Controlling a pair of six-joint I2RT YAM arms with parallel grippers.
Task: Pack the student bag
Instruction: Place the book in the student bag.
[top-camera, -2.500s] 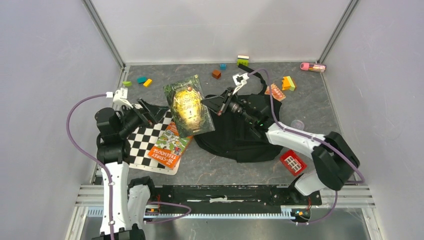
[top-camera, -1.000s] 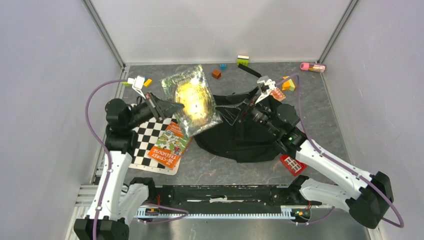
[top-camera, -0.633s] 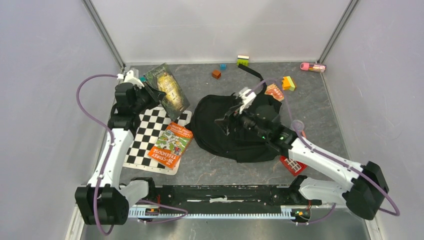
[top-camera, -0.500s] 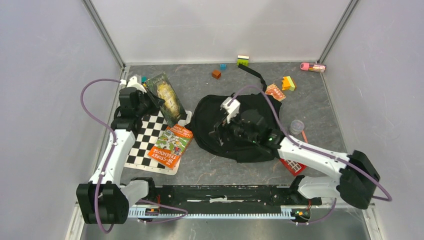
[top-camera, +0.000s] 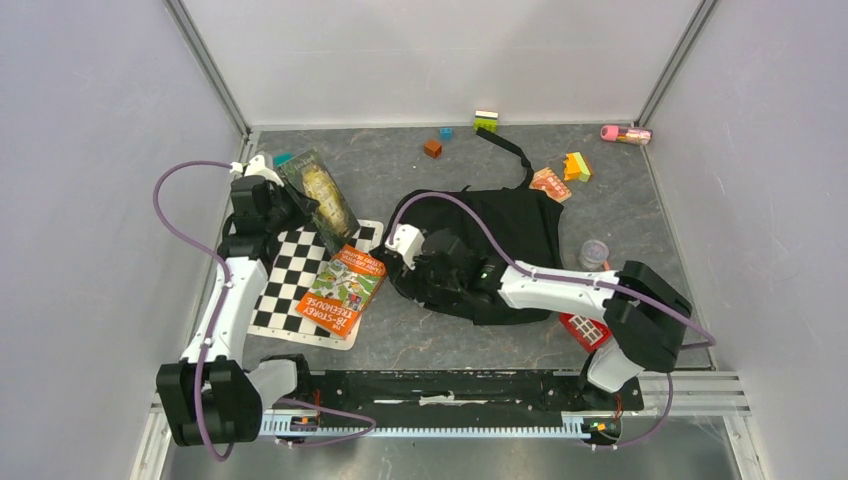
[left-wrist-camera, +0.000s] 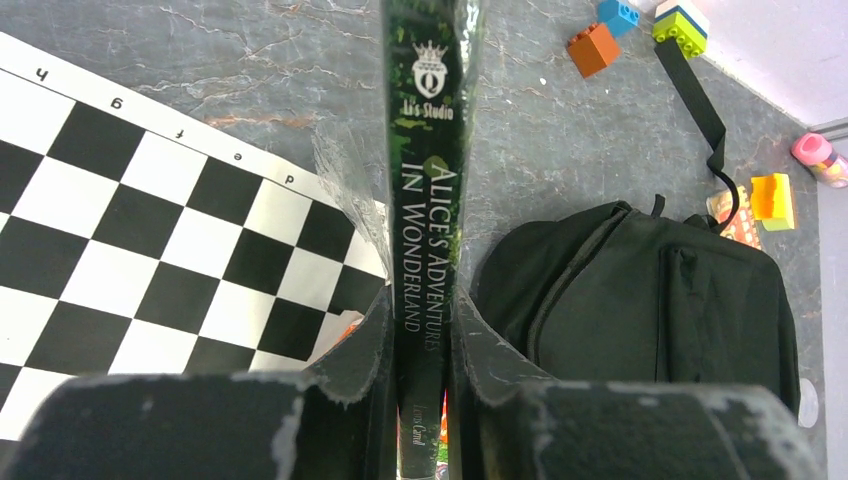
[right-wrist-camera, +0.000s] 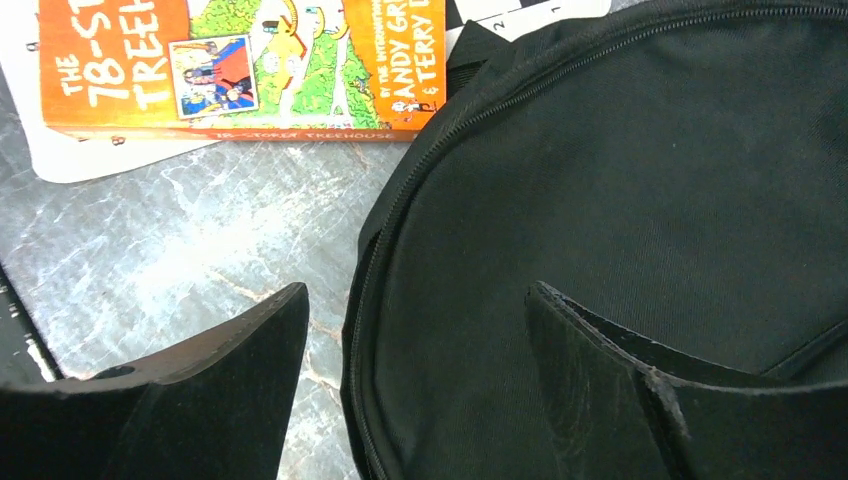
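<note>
The student bag (top-camera: 510, 235) lies flat and black in the middle of the table, its zip running along the rounded left edge (right-wrist-camera: 620, 180). My right gripper (right-wrist-camera: 415, 295) is open and low over that edge, one finger over the table and one over the fabric, gripping nothing. In the top view the right gripper (top-camera: 392, 265) sits at the bag's near-left corner. My left gripper (left-wrist-camera: 420, 305) is shut on the green Alice in Wonderland book (left-wrist-camera: 425, 150), held spine-up. From above, that book (top-camera: 318, 195) is left of the bag, over the chessboard's far corner.
A chessboard (top-camera: 285, 285) lies at the left with an orange Treehouse book (top-camera: 340, 290) on it, close to the bag's edge (right-wrist-camera: 250, 65). Loose blocks (top-camera: 432, 148) and a pink item (top-camera: 625, 133) line the back. A red piece (top-camera: 585, 325) and a clear lid (top-camera: 594, 250) lie right of the bag.
My left arm took the Alice book from my right gripper and carried it left, away from the bag. My right arm swept from the bag's far side to its near-left edge, now open.
</note>
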